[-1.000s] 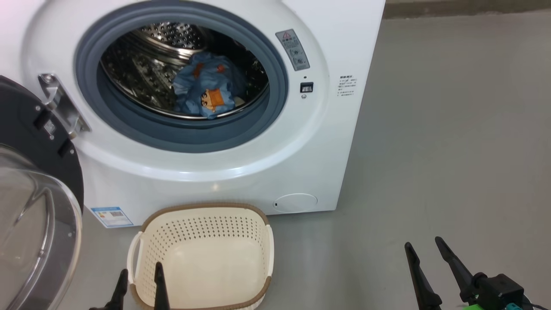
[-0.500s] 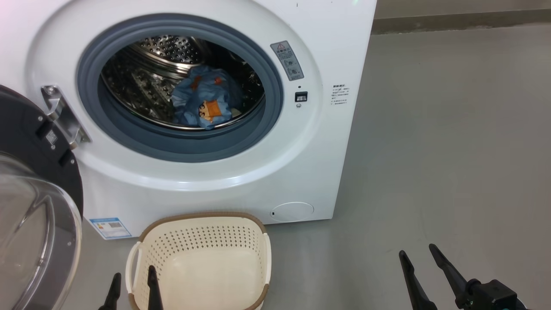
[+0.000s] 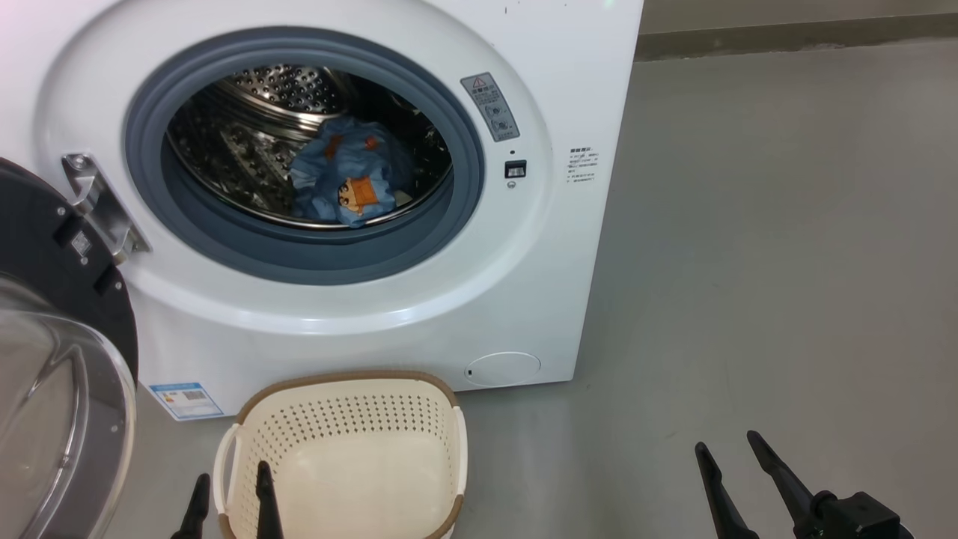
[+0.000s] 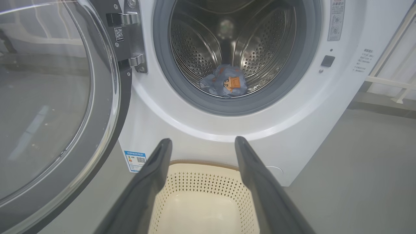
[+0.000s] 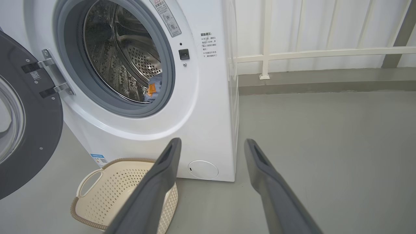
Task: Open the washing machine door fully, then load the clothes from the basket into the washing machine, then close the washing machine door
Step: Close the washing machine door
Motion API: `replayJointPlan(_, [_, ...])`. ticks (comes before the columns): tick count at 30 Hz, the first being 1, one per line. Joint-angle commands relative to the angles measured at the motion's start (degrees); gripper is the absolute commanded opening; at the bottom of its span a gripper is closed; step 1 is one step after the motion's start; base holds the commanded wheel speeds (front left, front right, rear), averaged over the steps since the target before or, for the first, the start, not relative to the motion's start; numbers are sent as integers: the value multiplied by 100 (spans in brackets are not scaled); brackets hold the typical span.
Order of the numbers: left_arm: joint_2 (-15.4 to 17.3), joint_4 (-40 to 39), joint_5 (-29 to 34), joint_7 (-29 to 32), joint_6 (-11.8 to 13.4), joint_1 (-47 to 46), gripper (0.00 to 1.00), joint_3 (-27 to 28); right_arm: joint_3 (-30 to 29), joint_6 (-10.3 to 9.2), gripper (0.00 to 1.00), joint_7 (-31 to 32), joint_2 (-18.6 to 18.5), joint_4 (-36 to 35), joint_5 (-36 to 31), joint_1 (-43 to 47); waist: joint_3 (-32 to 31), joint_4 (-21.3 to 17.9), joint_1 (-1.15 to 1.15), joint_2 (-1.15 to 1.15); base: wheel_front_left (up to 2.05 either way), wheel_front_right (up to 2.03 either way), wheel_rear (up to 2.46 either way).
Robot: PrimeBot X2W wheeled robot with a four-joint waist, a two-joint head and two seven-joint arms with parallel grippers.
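Smooth grey floor (image 3: 786,224), perforated rounded basket (image 3: 352,418)

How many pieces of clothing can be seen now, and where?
1: a light blue garment with orange prints lies low in the drum of the washing machine. The basket holds none. Others may be hidden under the blue one.

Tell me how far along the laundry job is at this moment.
Done: the door is swung wide open, the clothes lie inside the washing machine, and the basket looks empty. In hand: nothing; the left tool and right tool are open and empty, low in front of the machine. Left: closing the door.
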Motion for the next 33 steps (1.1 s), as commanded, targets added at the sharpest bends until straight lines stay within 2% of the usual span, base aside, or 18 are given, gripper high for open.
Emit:
replayJointPlan(1, [62,-132,71,-38,47,-101,100,184,117,57,100,-27,-90,-131,-38,-91,5,1,0,0,-32,32,0])
replayJointPlan(7, [62,-124,75,-38,69,-126,100,168,85,57,100,-27,-68,-137,-39,-76,22,27,0,0,-91,91,0])
replayJointPlan(20, [62,-133,69,-38,26,-125,100,184,59,57,100,-27,-41,-143,-35,-76,55,107,0,0,-157,157,0])
replayJointPlan(33, [62,-137,82,-38,34,-146,100,146,38,57,100,-27,-33,-164,-48,-105,133,152,0,0,-26,26,0])
